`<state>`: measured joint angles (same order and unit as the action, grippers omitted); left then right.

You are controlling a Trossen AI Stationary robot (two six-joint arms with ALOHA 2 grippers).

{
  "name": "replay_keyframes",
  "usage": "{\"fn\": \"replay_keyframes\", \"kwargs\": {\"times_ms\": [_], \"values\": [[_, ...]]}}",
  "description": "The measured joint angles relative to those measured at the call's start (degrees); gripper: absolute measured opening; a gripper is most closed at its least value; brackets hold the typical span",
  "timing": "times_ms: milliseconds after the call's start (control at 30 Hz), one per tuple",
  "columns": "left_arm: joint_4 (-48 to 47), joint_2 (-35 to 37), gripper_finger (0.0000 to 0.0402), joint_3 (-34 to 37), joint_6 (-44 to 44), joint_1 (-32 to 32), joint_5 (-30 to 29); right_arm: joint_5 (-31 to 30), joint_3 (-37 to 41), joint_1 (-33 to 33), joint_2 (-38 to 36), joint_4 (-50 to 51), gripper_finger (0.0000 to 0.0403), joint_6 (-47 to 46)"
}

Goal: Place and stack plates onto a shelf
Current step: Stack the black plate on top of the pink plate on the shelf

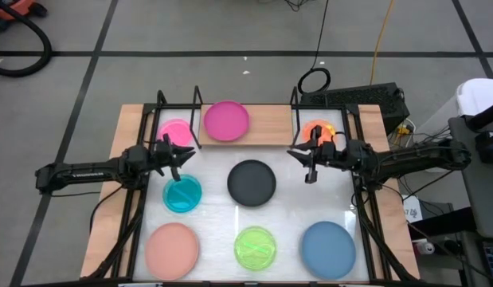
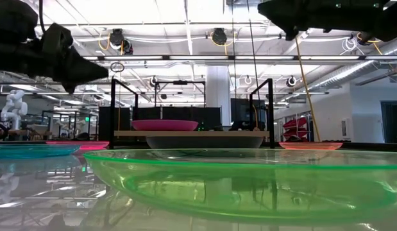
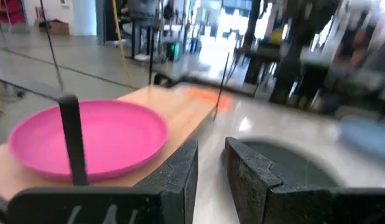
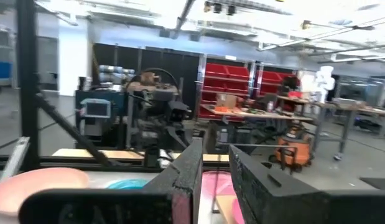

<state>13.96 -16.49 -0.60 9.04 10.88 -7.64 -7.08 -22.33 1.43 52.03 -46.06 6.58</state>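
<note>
The shelf stands at the table's far side, a wooden board with black wire uprights. The large magenta plate rests flat on it. The hot pink plate lies by the shelf's left end and the orange one by its right end. Black, teal, salmon-pink, lime green and blue plates lie flat on the white tabletop. My left gripper hovers between the hot pink and teal plates, open by a narrow gap and empty. My right gripper hovers near the orange plate, likewise narrowly open and empty.
The shelf's black wire uprights rise beside both grippers. Bare tabletop lies between the black plate and the right arm. Cables and equipment sit beyond the table's far right corner.
</note>
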Motion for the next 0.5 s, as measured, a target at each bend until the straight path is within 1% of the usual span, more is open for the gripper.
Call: {"fn": "replay_keyframes", "kwargs": {"times_ms": [167, 300, 400, 433, 500], "values": [[10.13, 0.02, 0.0084, 0.01, 6.64, 0.02, 0.00, -0.59, 0.00, 0.00, 0.00, 0.04, 0.0061, -0.49], [14.12, 0.02, 0.0084, 0.00, 7.63, 0.02, -0.02, -0.60, 0.00, 0.00, 0.00, 0.04, 0.0061, -0.23], [17.65, -0.02, 0.0084, 0.02, 5.37, 0.09, 0.00, -0.60, 0.00, 0.00, 0.00, 0.20, 0.0061, -0.31], [19.34, -0.02, 0.0084, -0.12, 4.69, 0.09, 0.49, -0.60, 0.00, 0.00, 0.00, 0.41, 0.0061, -0.42], [20.86, -0.73, 0.0084, -2.47, 2.90, 0.09, 5.07, -0.61, 0.00, 0.00, 0.00, 0.66, 0.0061, -0.48]]}}
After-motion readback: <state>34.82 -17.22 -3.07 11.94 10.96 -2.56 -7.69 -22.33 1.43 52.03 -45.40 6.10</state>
